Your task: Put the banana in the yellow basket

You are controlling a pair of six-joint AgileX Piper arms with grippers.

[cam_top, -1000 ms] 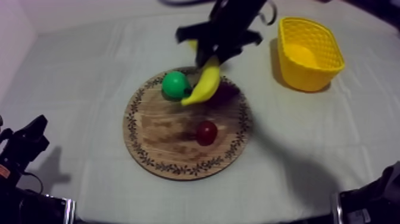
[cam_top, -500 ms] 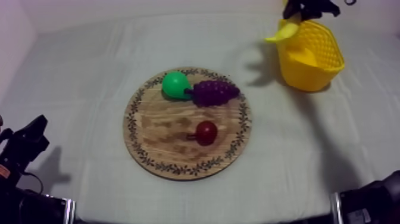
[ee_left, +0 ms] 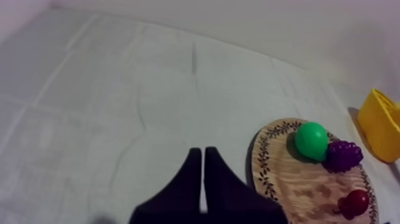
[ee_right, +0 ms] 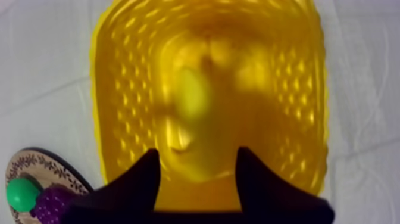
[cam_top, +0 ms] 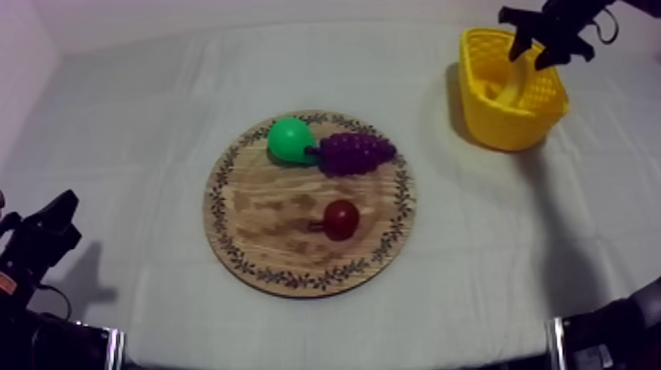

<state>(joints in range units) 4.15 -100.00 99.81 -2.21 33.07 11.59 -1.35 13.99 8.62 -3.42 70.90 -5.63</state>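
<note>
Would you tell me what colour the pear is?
The pear is green, clearest in the top view.

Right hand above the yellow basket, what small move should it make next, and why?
Probably lift the right hand straight up, clear of the yellow basket. Its fingers stand apart with nothing between them, and the banana seems to lie inside the basket, so the drop looks done.
</note>
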